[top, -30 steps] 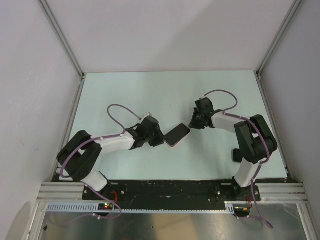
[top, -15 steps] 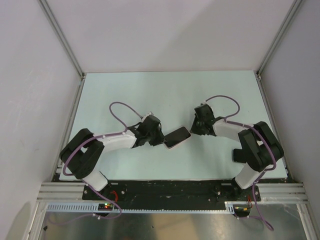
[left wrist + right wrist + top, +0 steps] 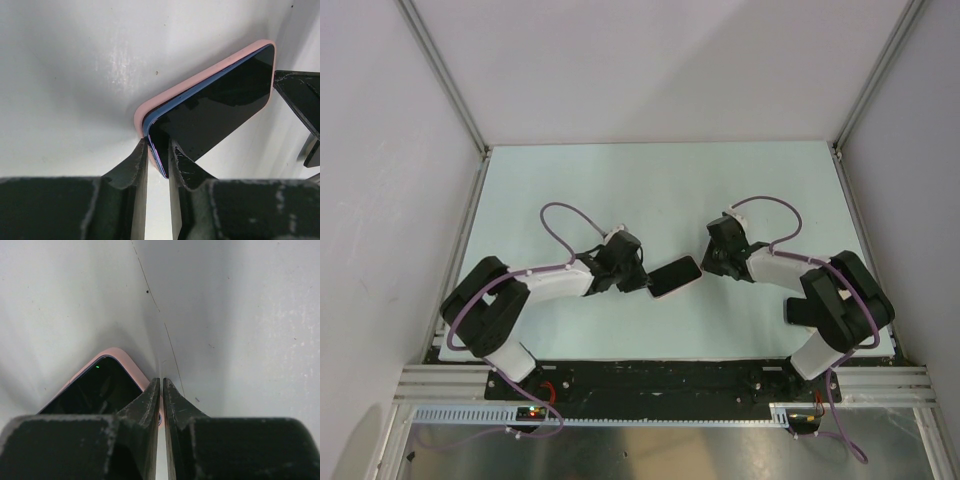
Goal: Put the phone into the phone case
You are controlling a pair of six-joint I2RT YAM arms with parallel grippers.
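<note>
the phone (image 3: 676, 274) lies slantwise on the table (image 3: 650, 190), mid-scene between the two arms, sitting in the phone case (image 3: 200, 79), which shows as a pink rim along its edges. in the left wrist view a strip of the phone's blue side shows above the pink lip near the left corner, so that end looks not fully seated, though that's a judgement. the left gripper (image 3: 157, 150) pinches that near-left corner, one finger on the pink shell and one on the glass side, likely squeezing the two together and bracing them. at the far-right corner the right gripper (image 3: 161, 382) has its fingers closed tight on nothing, the tips right at the case rim, seemingly used as a blunt pusher to press that corner home. against a second ago, the right arm has shifted a little toward the near side of the table, its fingers have come together, the left pinch has narrowed, and the phone lies at a flatter angle across the table.
</note>
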